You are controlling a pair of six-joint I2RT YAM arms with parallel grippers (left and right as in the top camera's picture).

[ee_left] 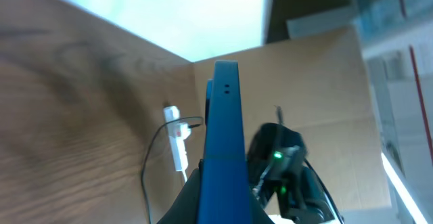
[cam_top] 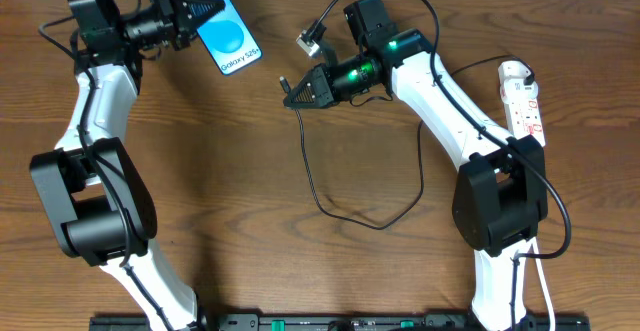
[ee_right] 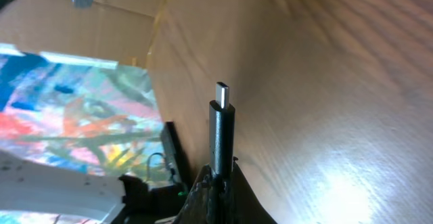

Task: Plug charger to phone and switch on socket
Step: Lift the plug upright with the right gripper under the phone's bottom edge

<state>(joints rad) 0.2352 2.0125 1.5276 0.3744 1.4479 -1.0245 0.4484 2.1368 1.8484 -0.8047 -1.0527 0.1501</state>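
The phone point(cam_top: 229, 39), blue screen with "Galaxy S25" text, is held off the table at the top left by my left gripper point(cam_top: 205, 11), which is shut on its edge. In the left wrist view the phone point(ee_left: 223, 136) stands edge-on between the jaws point(ee_left: 223, 197). My right gripper point(cam_top: 297, 93) is shut on the black charger plug point(ee_right: 222, 126), its tip point(cam_top: 285, 81) pointing left toward the phone with a gap between them. The charger cable point(cam_top: 330, 206) loops over the table. The white socket strip point(cam_top: 525, 96) lies at the far right.
The right arm's green-lit wrist point(cam_top: 360, 71) sits over the table's middle. A small silver camera is mounted on it, with a thick arm cable plugged in. A white cable point(cam_top: 545, 281) runs down from the socket strip past the right arm base. The wood table point(cam_top: 250, 221) spans the view.
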